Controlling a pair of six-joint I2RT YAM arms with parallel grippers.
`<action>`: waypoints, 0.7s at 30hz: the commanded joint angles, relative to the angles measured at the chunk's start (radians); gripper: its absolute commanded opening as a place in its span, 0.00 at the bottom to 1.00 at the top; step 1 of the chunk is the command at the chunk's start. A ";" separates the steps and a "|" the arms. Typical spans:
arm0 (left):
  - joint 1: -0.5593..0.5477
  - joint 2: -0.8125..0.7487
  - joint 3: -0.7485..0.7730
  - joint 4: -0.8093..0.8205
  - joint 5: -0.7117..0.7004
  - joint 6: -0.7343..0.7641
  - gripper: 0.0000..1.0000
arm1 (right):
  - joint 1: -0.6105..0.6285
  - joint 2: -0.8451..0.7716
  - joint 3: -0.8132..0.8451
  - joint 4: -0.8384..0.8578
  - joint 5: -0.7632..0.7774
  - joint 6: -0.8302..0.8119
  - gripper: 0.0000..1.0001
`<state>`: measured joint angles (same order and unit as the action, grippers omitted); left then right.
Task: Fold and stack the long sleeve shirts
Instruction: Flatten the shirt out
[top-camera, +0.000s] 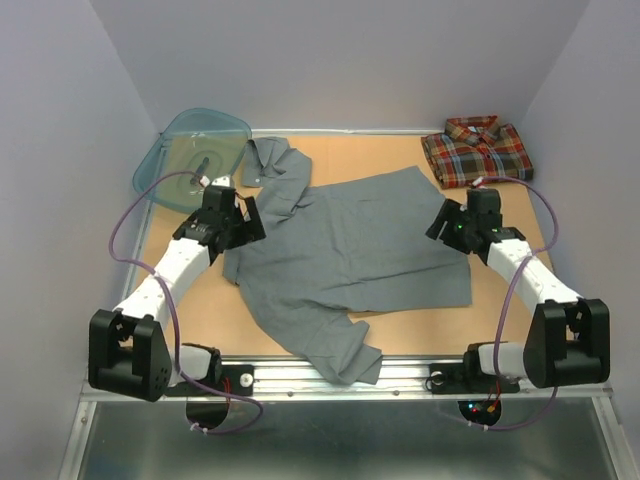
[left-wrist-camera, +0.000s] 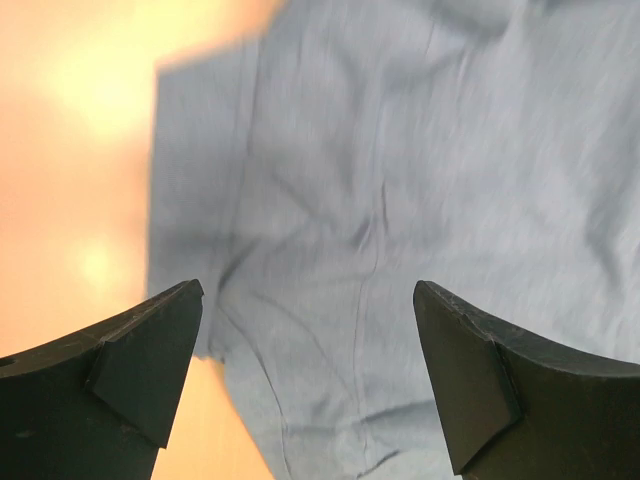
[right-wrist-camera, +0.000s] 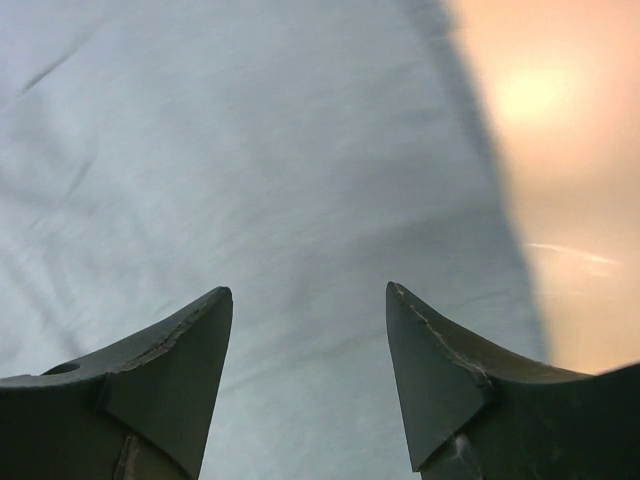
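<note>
The grey shirt (top-camera: 345, 250) lies spread flat in the middle of the table, one sleeve trailing to the front edge, the collar end toward the left. It fills most of the left wrist view (left-wrist-camera: 400, 180) and the right wrist view (right-wrist-camera: 250, 150). The plaid shirt (top-camera: 476, 150) sits folded at the back right corner. My left gripper (top-camera: 250, 222) is open and empty above the grey shirt's left edge. My right gripper (top-camera: 440, 226) is open and empty above the shirt's right edge.
A teal plastic basin (top-camera: 193, 155) leans at the back left corner, just beyond the left gripper. Bare wooden table (top-camera: 500, 310) shows to the right of and in front of the grey shirt. Grey walls close in on both sides.
</note>
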<state>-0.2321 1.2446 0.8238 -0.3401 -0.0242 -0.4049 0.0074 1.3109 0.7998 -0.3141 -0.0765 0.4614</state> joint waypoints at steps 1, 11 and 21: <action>0.004 0.042 0.139 0.065 -0.124 0.087 0.98 | 0.133 -0.036 0.038 -0.016 -0.066 -0.030 0.68; 0.005 0.401 0.472 0.199 -0.189 0.020 0.87 | 0.220 -0.036 0.000 -0.011 -0.086 -0.027 0.68; 0.002 0.754 0.785 0.274 -0.180 -0.106 0.87 | 0.220 -0.051 -0.030 -0.011 -0.126 -0.023 0.68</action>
<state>-0.2314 1.9526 1.5192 -0.1429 -0.1997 -0.4408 0.2237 1.2854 0.7956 -0.3325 -0.1856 0.4484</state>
